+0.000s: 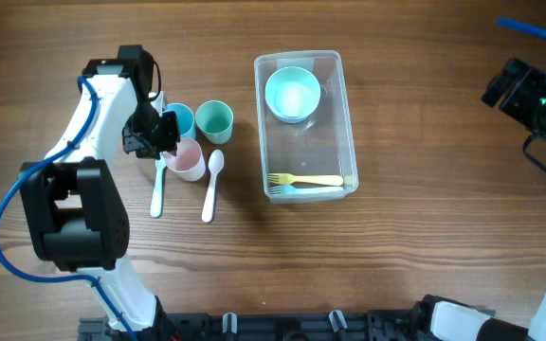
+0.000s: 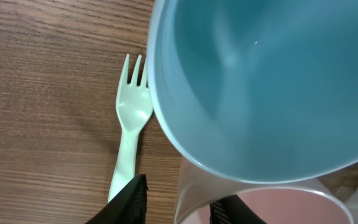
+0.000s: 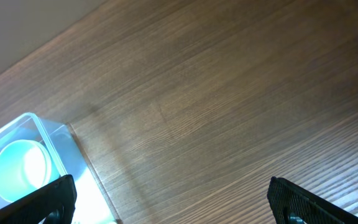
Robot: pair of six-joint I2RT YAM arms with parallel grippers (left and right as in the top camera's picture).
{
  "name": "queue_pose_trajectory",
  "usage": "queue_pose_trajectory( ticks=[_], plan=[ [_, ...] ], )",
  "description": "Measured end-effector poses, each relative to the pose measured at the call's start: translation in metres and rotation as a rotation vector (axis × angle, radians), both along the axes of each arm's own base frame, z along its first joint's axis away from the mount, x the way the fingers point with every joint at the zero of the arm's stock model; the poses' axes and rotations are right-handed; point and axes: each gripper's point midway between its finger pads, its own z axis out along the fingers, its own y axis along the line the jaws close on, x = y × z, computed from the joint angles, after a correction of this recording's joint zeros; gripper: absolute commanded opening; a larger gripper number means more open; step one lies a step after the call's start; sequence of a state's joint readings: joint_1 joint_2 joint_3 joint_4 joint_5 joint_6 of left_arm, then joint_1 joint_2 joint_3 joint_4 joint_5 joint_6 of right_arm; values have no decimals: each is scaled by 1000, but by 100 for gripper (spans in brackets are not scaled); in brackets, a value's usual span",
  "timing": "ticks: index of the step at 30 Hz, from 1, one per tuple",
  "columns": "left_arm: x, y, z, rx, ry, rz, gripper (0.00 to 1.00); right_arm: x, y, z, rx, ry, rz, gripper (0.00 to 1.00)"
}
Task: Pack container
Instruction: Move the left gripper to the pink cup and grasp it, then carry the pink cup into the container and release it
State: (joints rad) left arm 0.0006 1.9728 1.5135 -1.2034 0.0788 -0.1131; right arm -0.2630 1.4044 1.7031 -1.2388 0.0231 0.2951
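Wood-grain table [image 1: 425, 208] carries all items. Container [image 1: 311, 152] sits at centre, long axis running away from the robot base, with a bowl [image 1: 293, 93] at its far end and a yellow fork [image 1: 306, 179] at its near end. Left end effector [image 2: 176, 199] is apart, fingers astride the wall of a pink cup [image 1: 188, 161] with table visible in the gap, so no clamp yet. Right end effector [image 3: 171, 190] is wide apart over bare table, well clear of the container. Expected handling: the container is probably light, thin-walled, smooth and somewhat flexible. Grip at the rim on a long side. Loose contents may slide if it tilts.
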Motion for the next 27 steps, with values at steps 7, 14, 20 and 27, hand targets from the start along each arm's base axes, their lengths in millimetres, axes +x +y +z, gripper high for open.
queue_pose_trajectory(
  ticks=[7,14,20,27],
  plan=[
    [-14,0,2,-1,58,0,23,0,0,0,0,0,0,100],
    [-3,-26,0,-3,5,-68,22,0,0,0,0,0,0,100],
    [-5,-36,0,19,6,-73,6,0,0,0,0,0,0,100],
    [-9,-33,0,36,27,-68,4,0,0,0,0,0,0,100]
  ],
)
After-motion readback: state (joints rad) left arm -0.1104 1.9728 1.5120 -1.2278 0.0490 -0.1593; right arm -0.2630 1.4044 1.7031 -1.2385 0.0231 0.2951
